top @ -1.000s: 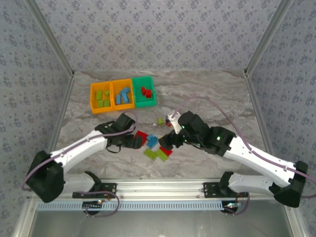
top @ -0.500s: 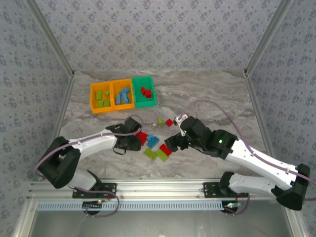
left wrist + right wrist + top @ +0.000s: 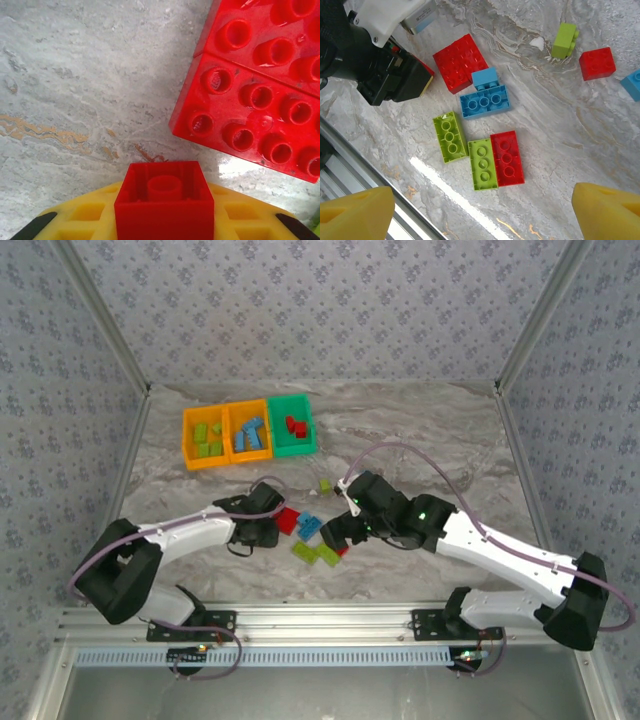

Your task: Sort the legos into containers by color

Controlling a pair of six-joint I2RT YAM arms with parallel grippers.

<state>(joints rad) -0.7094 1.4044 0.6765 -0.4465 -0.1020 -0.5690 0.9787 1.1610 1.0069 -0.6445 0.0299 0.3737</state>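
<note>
Containers (image 3: 226, 435) each hold some sorted legos, roughly nine loose legos (image 3: 485, 101) lie on the surface (image 3: 560, 130) between the arms, left pincer (image 3: 270, 530) grips a small red brick (image 3: 164, 200) there, right pincer (image 3: 480, 212) hangs wide open, empty.

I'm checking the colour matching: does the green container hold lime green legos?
No, the green container holds red legos; the lime green ones lie in the leftmost orange container.
</note>
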